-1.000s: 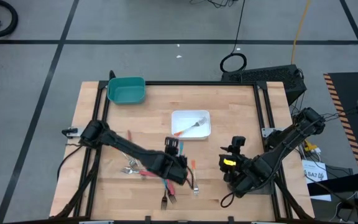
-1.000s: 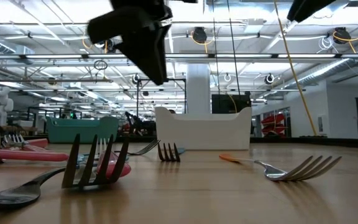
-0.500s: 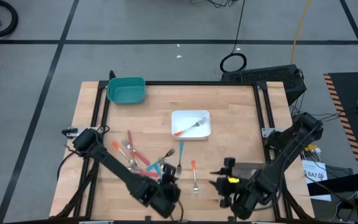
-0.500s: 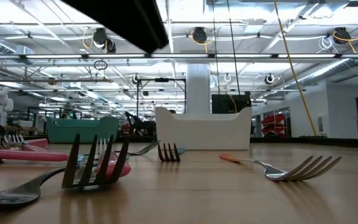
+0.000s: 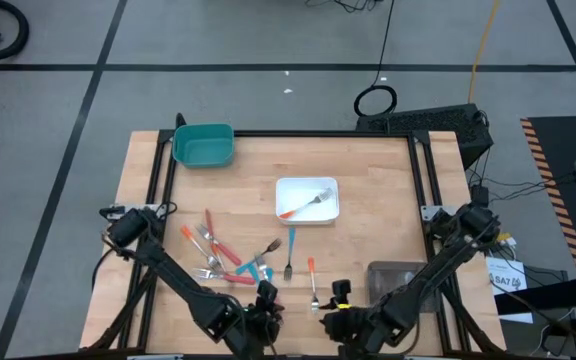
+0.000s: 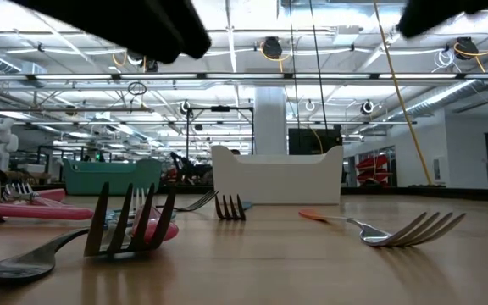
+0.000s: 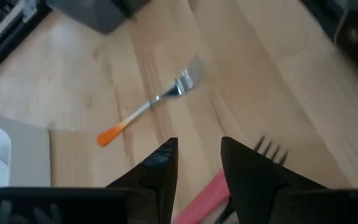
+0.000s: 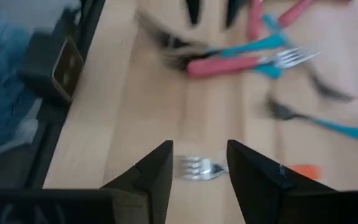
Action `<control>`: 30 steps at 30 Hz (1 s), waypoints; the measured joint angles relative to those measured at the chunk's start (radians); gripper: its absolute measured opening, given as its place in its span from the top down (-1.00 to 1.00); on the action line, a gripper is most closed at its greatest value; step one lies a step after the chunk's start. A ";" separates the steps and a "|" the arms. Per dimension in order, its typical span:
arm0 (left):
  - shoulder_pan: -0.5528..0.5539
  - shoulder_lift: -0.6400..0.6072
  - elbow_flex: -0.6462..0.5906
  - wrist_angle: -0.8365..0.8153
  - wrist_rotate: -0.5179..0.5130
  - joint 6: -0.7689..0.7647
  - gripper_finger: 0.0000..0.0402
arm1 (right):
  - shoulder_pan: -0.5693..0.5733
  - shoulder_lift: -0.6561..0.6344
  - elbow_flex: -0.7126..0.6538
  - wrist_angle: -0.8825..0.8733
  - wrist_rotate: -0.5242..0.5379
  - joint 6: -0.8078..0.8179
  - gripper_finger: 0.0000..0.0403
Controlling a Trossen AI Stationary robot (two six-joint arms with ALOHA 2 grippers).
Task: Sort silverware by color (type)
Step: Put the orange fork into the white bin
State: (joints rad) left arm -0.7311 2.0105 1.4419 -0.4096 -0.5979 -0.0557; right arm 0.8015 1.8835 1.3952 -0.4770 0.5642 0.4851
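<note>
Two grippers of mine sit at the near edge of the light wooden table: the left gripper and the right gripper, each with its dark fingers parted by a narrow gap and nothing between them. The small forks with silver heads and pink, orange and teal plastic handles lie scattered on the near left half of the tabletop. One orange-handled fork lies alone just right of that cluster, near my right gripper. Another orange-handled fork rests inside the white square tray at mid-table. The teal rectangular tray sits at the far left corner.
</note>
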 joint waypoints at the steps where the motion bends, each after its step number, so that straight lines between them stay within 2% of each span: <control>1: -0.004 -0.012 -0.024 0.023 0.001 -0.006 0.35 | -0.004 0.014 0.000 0.001 -0.029 -0.001 0.29; 5: -0.026 -0.032 -0.050 0.113 0.002 -0.005 0.35 | -0.017 0.056 0.000 0.004 -0.092 -0.019 0.28; 9: -0.046 -0.031 -0.049 0.183 0.005 0.032 0.35 | -0.040 0.096 0.000 0.023 -0.067 -0.052 0.21; 18: -0.031 -0.031 -0.049 0.176 0.004 -0.004 0.35 | -0.074 0.110 0.000 0.069 -0.148 -0.076 0.01; 21: -0.021 -0.027 -0.049 0.172 0.005 -0.017 0.35 | -0.075 0.110 0.000 0.072 -0.200 -0.063 0.01; 30: 0.005 -0.027 -0.049 0.176 0.023 -0.032 0.35 | -0.081 0.149 0.000 0.065 -0.203 -0.079 0.11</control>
State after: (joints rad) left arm -0.7258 1.9839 1.3926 -0.2339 -0.5750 -0.0874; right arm 0.7203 2.0323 1.3956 -0.4123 0.3608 0.4066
